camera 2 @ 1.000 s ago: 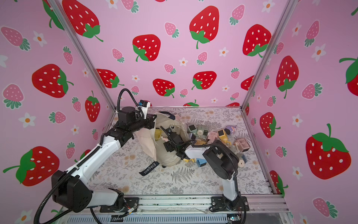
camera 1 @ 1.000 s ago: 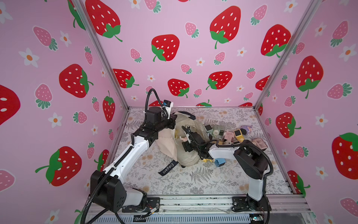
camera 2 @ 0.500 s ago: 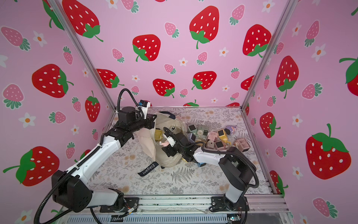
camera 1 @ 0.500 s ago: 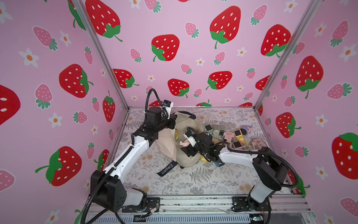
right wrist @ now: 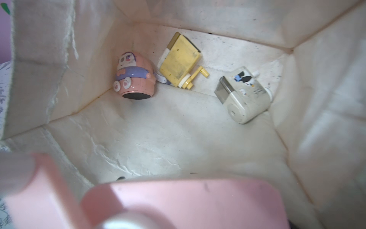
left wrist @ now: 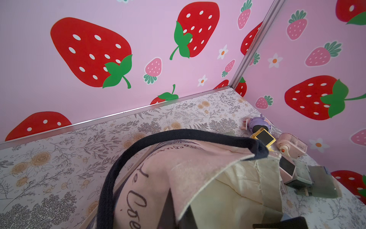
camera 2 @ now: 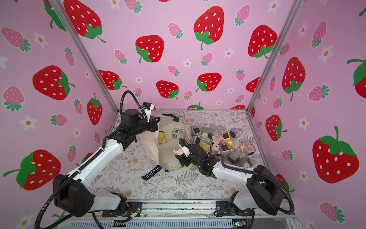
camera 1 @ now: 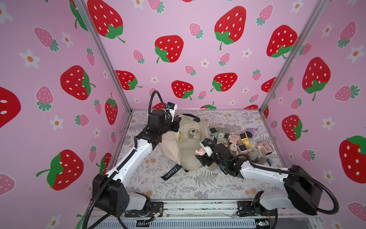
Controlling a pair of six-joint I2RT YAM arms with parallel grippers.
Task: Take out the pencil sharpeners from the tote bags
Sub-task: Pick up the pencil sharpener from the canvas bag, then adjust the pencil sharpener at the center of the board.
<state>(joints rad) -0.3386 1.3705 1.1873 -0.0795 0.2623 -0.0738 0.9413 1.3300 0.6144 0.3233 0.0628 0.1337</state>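
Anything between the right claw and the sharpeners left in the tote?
Only its load: the right claw grips a pink sharpener. Past that, the left claw holds the tote open, and the penguin sharpener, yellow sharpener and white sharpener lie uncovered inside.

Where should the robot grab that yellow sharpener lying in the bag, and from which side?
Probably its boxy body: pinch the yellow sharpener across its two long flat sides, not the thin crank sticking out. It lies flat deep in the tote bag, so reach straight in through the open mouth. First the right end effector must set down the pink sharpener it holds.
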